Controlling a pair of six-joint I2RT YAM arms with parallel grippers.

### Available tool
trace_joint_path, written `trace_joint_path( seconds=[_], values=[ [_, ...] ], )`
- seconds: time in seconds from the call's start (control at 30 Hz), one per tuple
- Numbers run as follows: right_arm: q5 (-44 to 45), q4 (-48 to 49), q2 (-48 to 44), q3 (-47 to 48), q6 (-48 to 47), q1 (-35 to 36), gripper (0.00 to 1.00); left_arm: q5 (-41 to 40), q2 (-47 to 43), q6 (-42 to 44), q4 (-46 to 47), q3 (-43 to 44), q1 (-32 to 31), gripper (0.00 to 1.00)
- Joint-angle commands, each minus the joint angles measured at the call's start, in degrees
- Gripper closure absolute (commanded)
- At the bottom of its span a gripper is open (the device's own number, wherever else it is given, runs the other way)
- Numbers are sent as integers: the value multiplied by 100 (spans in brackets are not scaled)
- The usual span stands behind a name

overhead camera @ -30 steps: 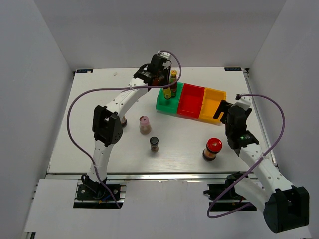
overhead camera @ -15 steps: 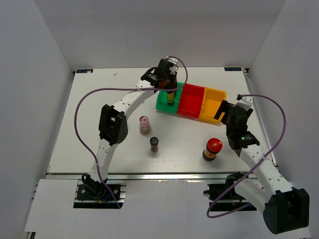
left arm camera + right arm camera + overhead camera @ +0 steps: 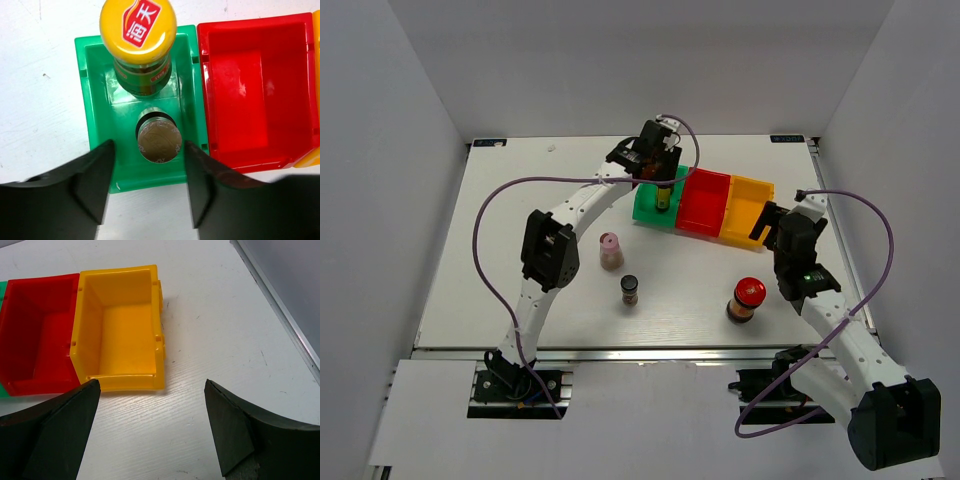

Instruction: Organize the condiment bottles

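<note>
In the left wrist view two slim dark bottles stand in the green bin (image 3: pixel 97 125): one with a yellow cap (image 3: pixel 138 30) at the far end and one with a bronze cap (image 3: pixel 159 141) nearer. My left gripper (image 3: pixel 149 150) is open above the bronze-capped bottle, its fingers apart on either side and not touching it. In the top view the left gripper (image 3: pixel 658 160) hangs over the green bin (image 3: pixel 646 208), and one bottle (image 3: pixel 663 196) shows. The pink-lidded jar (image 3: pixel 610 250), black-lidded jar (image 3: pixel 629 290) and one red-lidded jar (image 3: pixel 746 298) stand on the table. My right gripper (image 3: pixel 767 222) is open and empty.
The red bin (image 3: pixel 705 203) and orange bin (image 3: pixel 745 208) sit in a row right of the green one, both empty. The right wrist view shows the orange bin (image 3: pixel 120 330) just ahead of the open right gripper (image 3: pixel 150 390). White walls enclose the table.
My left gripper moved a little right and down over the green bin. The bottle it carried now stands in the bin. The right arm has not moved.
</note>
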Motion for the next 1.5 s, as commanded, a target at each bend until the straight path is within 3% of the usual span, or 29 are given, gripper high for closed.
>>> trace_joint_path(
  seconds=[0.0, 0.2, 0.23, 0.43, 0.63, 0.8, 1.07, 1.2, 1.47],
  values=[
    [-14, 114, -94, 1, 89, -31, 11, -41, -190, 42, 37, 258, -33, 31],
    [-234, 79, -68, 45, 19, -31, 11, 152, -295, 33, 55, 293, -33, 24],
    [-269, 70, -76, 72, 10, -39, 11, 170, -356, 24, 46, 293, -33, 2],
    [-725, 26, -112, 168, -157, -31, 11, 101, -848, -55, 11, -40, -33, 2],
    [-1455, -88, -77, 309, -289, -31, 11, -364, -2157, -248, 502, -1621, -16, 2],
    [-1851, -1614, 397, 914, -202, 31, 11, -629, -3289, -792, 951, -3262, 186, 2],
    [-1062, -2733, 345, 1170, 132, 1066, 10, -75, -5049, -1891, 1909, -5603, 1766, 2],
    [-271, -3655, 679, 1486, 903, 1822, 11, -488, -5419, -1936, 1892, -5868, 2014, 2],
    [442, -4807, 838, 1680, 1899, 2245, 11, -577, -5560, -1892, 1918, -6044, 2339, 2]
  ],
)
